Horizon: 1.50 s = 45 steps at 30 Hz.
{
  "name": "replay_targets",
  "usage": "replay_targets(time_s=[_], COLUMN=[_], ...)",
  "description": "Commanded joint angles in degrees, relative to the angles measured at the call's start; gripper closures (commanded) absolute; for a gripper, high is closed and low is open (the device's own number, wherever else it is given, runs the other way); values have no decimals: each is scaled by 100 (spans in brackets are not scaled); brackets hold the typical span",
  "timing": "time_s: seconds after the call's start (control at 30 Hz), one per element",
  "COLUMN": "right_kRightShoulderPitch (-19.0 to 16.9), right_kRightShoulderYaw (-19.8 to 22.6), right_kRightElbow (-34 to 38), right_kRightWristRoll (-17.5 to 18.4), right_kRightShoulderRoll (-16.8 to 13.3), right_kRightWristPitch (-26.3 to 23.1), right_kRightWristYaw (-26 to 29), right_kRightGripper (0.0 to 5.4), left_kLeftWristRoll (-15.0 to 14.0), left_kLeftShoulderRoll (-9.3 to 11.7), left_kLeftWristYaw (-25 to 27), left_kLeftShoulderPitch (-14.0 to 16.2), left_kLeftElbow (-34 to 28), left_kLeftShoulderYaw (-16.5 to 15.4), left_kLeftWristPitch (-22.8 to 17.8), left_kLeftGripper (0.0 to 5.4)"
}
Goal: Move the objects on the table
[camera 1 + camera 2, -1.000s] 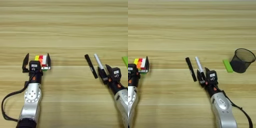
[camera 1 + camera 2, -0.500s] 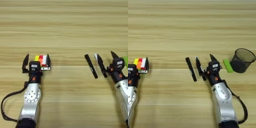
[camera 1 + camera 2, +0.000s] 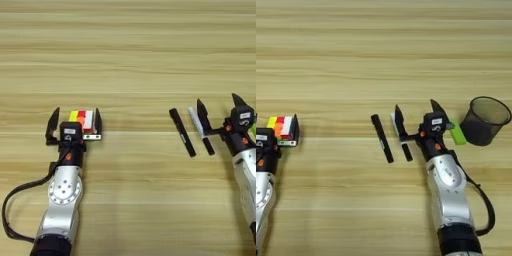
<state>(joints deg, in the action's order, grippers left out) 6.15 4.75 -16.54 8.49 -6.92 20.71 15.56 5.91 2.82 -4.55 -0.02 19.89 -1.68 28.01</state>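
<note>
The puzzle cube (image 3: 83,122), with yellow, orange, red and white stripes on top, lies on the table (image 3: 128,60) at the left. My left gripper (image 3: 75,122) is open and straddles it, one black finger on each side. Right of centre lie the slim black marker (image 3: 382,138) and, just beside it, the white pen with black cap (image 3: 193,118), roughly parallel. My right gripper (image 3: 418,114) is open. Its left finger stands over the pen and hides part of it; no object sits between its two fingers.
A black mesh cup (image 3: 485,120) stands at the right, with a small green block (image 3: 457,134) lying between it and my right gripper. A black cable (image 3: 15,200) loops beside my left arm. Bare wood stretches across the far half of the table.
My right gripper has opened and shifted up and to the right, beside the pen. The marker and pen lie about where they were. My left arm and the cube have not moved.
</note>
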Motion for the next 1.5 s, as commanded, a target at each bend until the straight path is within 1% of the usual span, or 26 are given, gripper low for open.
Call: replay_targets(time_s=[0.03,0.17,0.33,0.5,0.63,0.7,0.87,0.9,0.97,1.03,1.13,1.2,1.23,1.27,1.33,1.5], right_kRightShoulderPitch=[95,96,75,76,73,71,78,80,82,76,75,71,68,66,60,45], right_kRightShoulderYaw=[47,54,47,50,47,43,53,53,56,53,48,45,44,44,43,36], right_kRightElbow=[-39,-46,-9,-27,-26,-25,-54,-59,-64,-62,-68,-64,-60,-59,-55,-42], right_kRightWristRoll=[25,19,10,5,-3,-8,-13,-15,-15,-20,-29,-36,-40,-42,-43,-47], right_kRightShoulderRoll=[-21,-20,-8,-1,6,7,3,2,2,7,13,17,20,21,24,34], right_kRightWristPitch=[61,67,63,76,82,83,86,86,82,86,90,90,90,90,87,88], right_kRightWristYaw=[6,8,-8,-24,-37,-39,-49,-50,-54,-61,-69,-79,-83,-85,-87,-89], right_kRightGripper=[2,2,2,2,2,0,0,0,0,0,0,0,0,0,0,0], left_kLeftWristRoll=[-15,25,-2,6,5,-10,-28,-28,-29,-26,-22,-73,-93,-124,-139,-233], left_kLeftShoulderRoll=[1,-6,4,11,28,35,28,26,28,36,44,39,39,27,13,-8], left_kLeftWristYaw=[20,9,-4,-16,19,56,99,103,124,159,277,402,463,551,700,1111], left_kLeftShoulderPitch=[-92,-142,-172,-192,-196,-192,-183,-181,-182,-170,-150,-133,-122,-105,-73,13], left_kLeftElbow=[149,318,464,548,560,554,544,542,541,535,508,485,469,444,408,328], left_kLeftShoulderYaw=[15,36,6,2,19,27,32,28,30,46,109,148,171,211,310,569], left_kLeftWristPitch=[-118,-272,-471,-569,-554,-544,-533,-532,-524,-511,-490,-473,-459,-446,-425,-410], left_kLeftGripper=[0,0,0,0,0,31,73,73,103,120,157,182,182,196,205,208])
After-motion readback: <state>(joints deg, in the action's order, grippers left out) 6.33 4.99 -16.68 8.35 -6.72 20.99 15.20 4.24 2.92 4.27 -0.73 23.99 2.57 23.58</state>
